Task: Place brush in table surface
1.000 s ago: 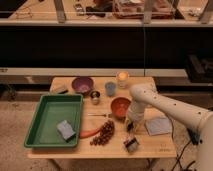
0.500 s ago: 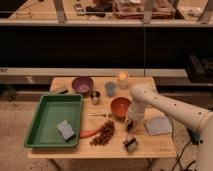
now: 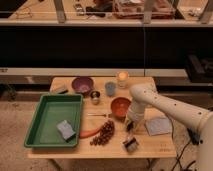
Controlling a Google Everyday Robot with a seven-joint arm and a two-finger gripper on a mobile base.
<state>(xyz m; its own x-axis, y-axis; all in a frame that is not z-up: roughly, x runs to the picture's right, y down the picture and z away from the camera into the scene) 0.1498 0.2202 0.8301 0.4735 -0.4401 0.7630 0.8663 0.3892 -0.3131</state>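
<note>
The brush lies on the table surface near the front edge, head toward the camera, handle slanting back up toward the gripper, which hangs just above and behind it; whether its fingers are parted or gripping I cannot tell

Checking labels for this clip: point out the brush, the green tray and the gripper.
brush (image 3: 131, 144), camera view, on its dark head near the table's front edge.
green tray (image 3: 34, 127), camera view, on its left rim.
gripper (image 3: 132, 123), camera view, low above the table, behind the brush.
</note>
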